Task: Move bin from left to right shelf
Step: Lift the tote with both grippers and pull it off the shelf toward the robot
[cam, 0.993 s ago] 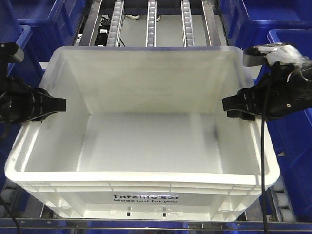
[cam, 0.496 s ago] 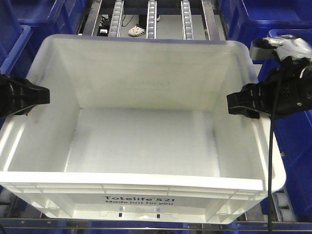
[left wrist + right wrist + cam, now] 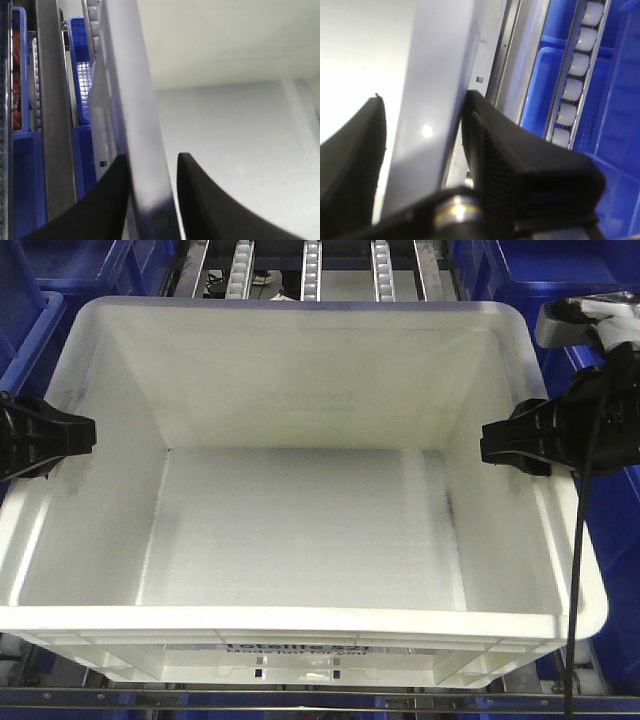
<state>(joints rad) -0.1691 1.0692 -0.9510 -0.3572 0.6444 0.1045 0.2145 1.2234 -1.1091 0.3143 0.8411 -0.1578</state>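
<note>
The left gripper (image 3: 152, 185) is being kept clamped on the left rim of the bin (image 3: 300, 390), one finger outside and one inside. The white bin is being held in front of the roller rails (image 3: 312, 265), flanked by blue crates (image 3: 600, 280). Its right rim is being clamped likewise by the right gripper (image 3: 422, 130).

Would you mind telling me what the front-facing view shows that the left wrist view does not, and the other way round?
Only the front-facing view shows the whole empty bin, the right gripper at its right rim and the roller tracks behind. Only the left wrist view shows the left gripper with its jaws straddling the rim, one inside, one outside. Both show the bin's left wall and blue crates beside it.
</note>
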